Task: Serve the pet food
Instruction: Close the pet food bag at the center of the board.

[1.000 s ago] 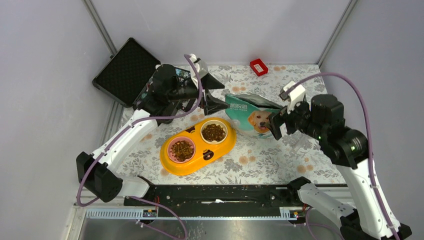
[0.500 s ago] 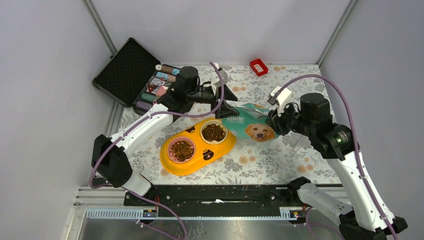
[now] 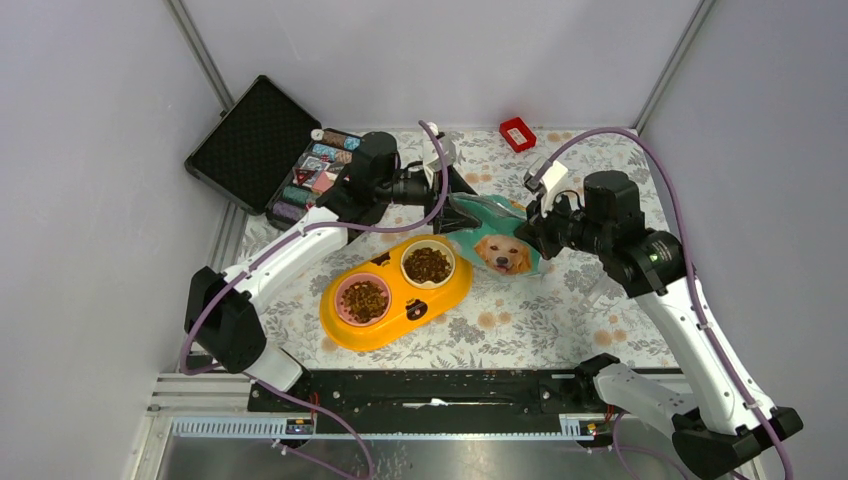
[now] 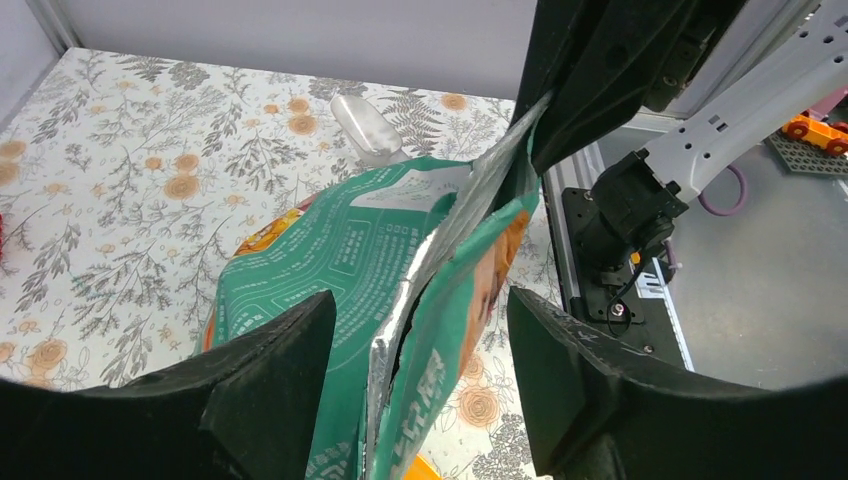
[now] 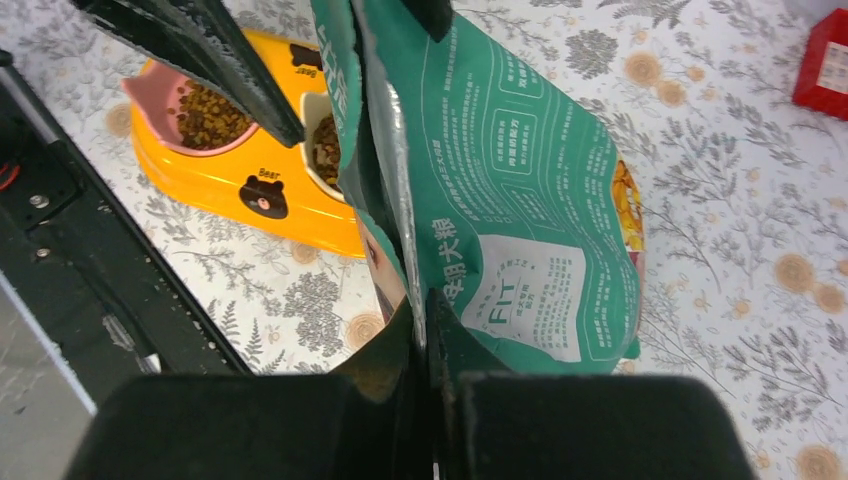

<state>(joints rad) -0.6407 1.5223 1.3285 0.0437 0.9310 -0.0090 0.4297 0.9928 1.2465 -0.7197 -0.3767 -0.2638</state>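
The teal-and-white pouch (image 3: 497, 243) with the dog picture hangs tilted just above the table, right of the orange double feeder (image 3: 395, 292). My right gripper (image 5: 425, 330) is shut on one edge of the pouch (image 5: 500, 200). From the other side, my left gripper (image 4: 420, 345) stands open astride the pouch's silver-lined top edge (image 4: 400, 260), with a gap on both sides. The pet food (image 3: 427, 264) fills the feeder's white bowl, and more (image 3: 365, 298) fills its pink bowl. In the overhead view the left gripper (image 3: 455, 205) and the right gripper (image 3: 535, 225) flank the pouch.
An open black case (image 3: 262, 140) with small items lies at the back left. A red box (image 3: 517, 133) sits at the back edge of the flowered cloth. A small clear plastic piece (image 4: 365, 125) lies on the cloth beyond the pouch. A black rail (image 3: 430, 390) runs along the near edge.
My right gripper has shut on the pouch's edge. My left arm swung right to the pouch and its jaws narrowed a little.
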